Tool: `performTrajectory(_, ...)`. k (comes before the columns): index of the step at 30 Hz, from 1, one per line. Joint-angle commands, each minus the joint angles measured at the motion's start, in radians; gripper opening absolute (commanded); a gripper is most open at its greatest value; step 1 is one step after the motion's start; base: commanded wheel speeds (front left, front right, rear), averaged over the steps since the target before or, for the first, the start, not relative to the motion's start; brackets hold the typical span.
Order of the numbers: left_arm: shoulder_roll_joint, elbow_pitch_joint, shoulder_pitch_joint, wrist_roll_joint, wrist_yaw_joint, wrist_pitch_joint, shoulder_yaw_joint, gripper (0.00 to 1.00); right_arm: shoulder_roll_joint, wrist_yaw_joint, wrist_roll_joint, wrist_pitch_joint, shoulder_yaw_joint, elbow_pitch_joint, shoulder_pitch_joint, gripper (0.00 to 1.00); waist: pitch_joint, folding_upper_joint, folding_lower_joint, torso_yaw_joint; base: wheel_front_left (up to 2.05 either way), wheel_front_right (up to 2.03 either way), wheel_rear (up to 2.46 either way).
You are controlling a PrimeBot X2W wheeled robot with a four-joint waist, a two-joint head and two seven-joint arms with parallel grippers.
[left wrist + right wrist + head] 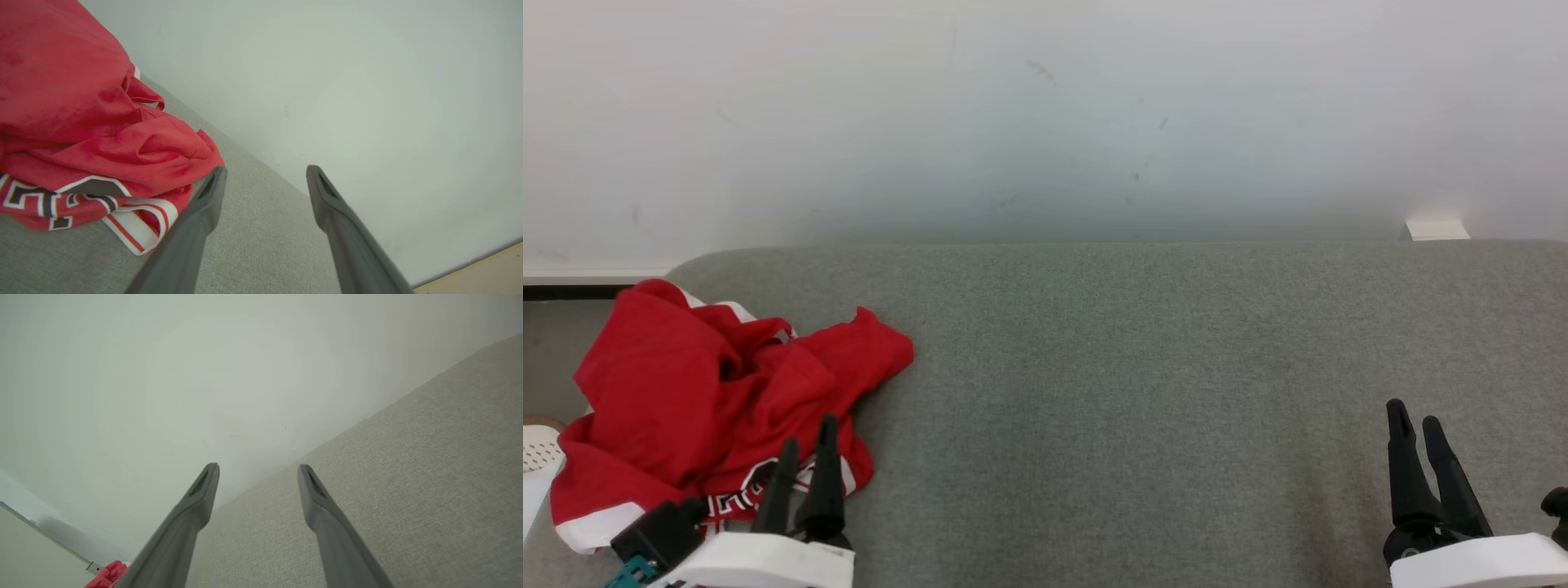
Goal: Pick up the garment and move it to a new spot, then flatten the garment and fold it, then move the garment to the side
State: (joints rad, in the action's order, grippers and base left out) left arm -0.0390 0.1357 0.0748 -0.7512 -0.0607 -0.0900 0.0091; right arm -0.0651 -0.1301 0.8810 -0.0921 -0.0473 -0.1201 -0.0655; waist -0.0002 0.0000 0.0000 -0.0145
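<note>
The garment (711, 400) is a red jersey with white trim and dark lettering, crumpled in a heap at the left end of the grey cushioned surface (1143, 392). My left gripper (809, 431) hovers at the heap's near right edge, open with nothing between its fingers. The left wrist view shows the garment (90, 134) bunched to the left of the left gripper (265, 172), its striped hem beside one finger. My right gripper (1414, 415) stands open over bare fabric at the lower right, far from the garment. In the right wrist view the right gripper (258, 468) is open, and a scrap of the garment (108, 575) sits at the bottom left.
A pale wall (1045, 114) rises directly behind the surface's back edge. A small white block (1437, 229) sits at the back right. Off the left edge lie a white perforated object (539, 447) and some floor. Bare grey fabric stretches between the two grippers.
</note>
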Motion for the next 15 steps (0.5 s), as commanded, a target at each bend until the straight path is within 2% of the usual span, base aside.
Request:
performTrajectory(1,-0.009,-0.006,0.013,0.052,0.006,-0.013,-0.006,1.00,-0.010,-0.001,-0.056,-0.010,-0.002,0.009,-0.008,1.00,0.000,0.0000,0.0000,0.000,0.00,0.00,0.00)
performTrajectory(15,-0.033,0.006,0.015,0.252,0.049,-0.053,-0.065,1.00,-0.001,-0.001,-0.292,-0.051,-0.012,-0.017,-0.007,1.00,-0.004,0.0000,0.0000,-0.003,0.00,0.00,0.00)
